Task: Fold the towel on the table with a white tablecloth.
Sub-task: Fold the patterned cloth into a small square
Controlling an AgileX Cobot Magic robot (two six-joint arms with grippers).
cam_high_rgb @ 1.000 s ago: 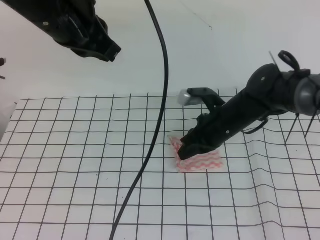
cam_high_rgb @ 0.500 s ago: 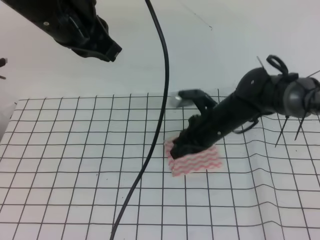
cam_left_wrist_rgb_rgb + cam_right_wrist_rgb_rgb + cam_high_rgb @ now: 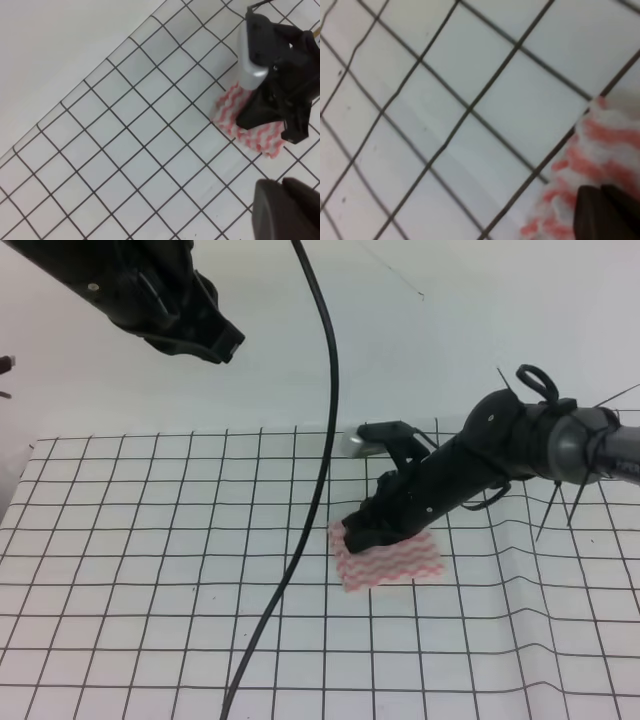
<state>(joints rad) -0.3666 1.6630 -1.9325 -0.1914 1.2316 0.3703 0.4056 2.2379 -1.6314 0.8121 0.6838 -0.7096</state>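
Mid-table, towel (image 3: 390,562) long axis left-right, right hand (image 3: 362,538) on it, grip unclear.

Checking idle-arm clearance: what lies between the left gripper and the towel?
In the left wrist view, only bare white tablecloth separates the left gripper from the towel; the right gripper sits on the towel.

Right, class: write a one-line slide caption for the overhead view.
Right hand presses down on striped towel lying on gridded white tablecloth.
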